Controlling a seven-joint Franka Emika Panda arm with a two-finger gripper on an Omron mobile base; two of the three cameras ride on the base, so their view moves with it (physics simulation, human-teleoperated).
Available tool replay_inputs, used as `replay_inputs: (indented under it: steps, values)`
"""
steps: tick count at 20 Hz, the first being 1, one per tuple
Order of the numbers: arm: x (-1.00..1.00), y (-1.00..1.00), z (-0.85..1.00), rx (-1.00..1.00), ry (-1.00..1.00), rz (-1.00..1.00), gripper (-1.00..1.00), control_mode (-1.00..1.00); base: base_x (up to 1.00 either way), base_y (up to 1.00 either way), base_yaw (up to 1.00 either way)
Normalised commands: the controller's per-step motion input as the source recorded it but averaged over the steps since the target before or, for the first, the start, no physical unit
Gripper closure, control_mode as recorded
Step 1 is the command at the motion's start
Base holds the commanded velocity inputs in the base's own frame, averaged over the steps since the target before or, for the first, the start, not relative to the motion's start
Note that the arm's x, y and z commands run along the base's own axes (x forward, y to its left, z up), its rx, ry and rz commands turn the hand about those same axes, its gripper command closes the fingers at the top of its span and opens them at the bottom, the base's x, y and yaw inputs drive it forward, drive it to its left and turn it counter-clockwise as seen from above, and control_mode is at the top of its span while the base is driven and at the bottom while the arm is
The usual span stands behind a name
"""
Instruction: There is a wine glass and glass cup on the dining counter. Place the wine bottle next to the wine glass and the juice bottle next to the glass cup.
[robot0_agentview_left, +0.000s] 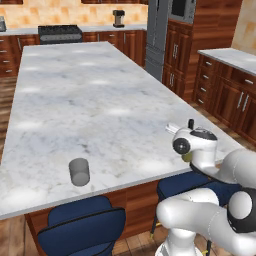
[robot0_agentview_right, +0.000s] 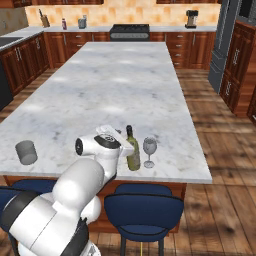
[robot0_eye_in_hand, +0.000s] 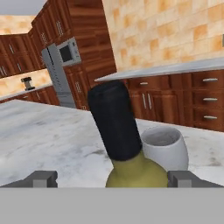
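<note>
The olive-green wine bottle (robot0_agentview_right: 133, 156) stands upright on the dining counter (robot0_agentview_right: 125, 85) near its front edge. The wine glass (robot0_agentview_right: 149, 149) is just to its right, a small gap apart. My gripper (robot0_eye_in_hand: 114, 179) is open around the bottle's shoulder: the right fingertip (robot0_eye_in_hand: 188, 179) is at the glass surface and the left fingertip (robot0_eye_in_hand: 41, 179) stands clear of it. The bottle's dark neck (robot0_eye_in_hand: 116, 124) rises in front of the hand camera, with the wine glass (robot0_eye_in_hand: 164, 148) behind it. The glass cup (robot0_agentview_left: 79, 171) sits far to the left by the front edge. A small dark-red juice bottle (robot0_agentview_right: 64, 23) stands on the back worktop.
Blue stools (robot0_agentview_right: 142, 212) stand under the counter's front edge. A stove (robot0_agentview_right: 129, 31) and coffee machine (robot0_agentview_right: 191, 18) line the back wall, and a knife block (robot0_agentview_right: 45, 21) is near the juice bottle. A wooden cabinet run with a marble top (robot0_agentview_left: 232, 60) is on the right.
</note>
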Motion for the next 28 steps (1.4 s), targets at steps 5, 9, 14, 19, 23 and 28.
replay_inputs:
  steps: [5,9,14,19,23,28]
  values:
    - [0.0,0.16,-0.01,0.0,0.0,0.0,-1.0,-1.0,0.0,0.0,0.0]
    - [0.0,0.01,0.0,0.0,0.0,0.0,-1.0,-1.0,0.0,0.0,0.0]
    - [-0.06,-0.02,0.0,-0.01,0.0,0.0,-1.0,-1.0,0.0,0.0,0.0]
    - [-0.31,0.21,0.03,0.0,0.01,0.0,-1.0,-1.0,0.0,0.0,0.0]
    - [-0.35,0.15,0.23,0.0,0.17,0.04,-1.0,-1.0,0.0,0.0,0.0]
    - [-0.42,0.08,0.35,0.0,0.26,0.12,-1.0,-1.0,0.0,0.0,0.0]
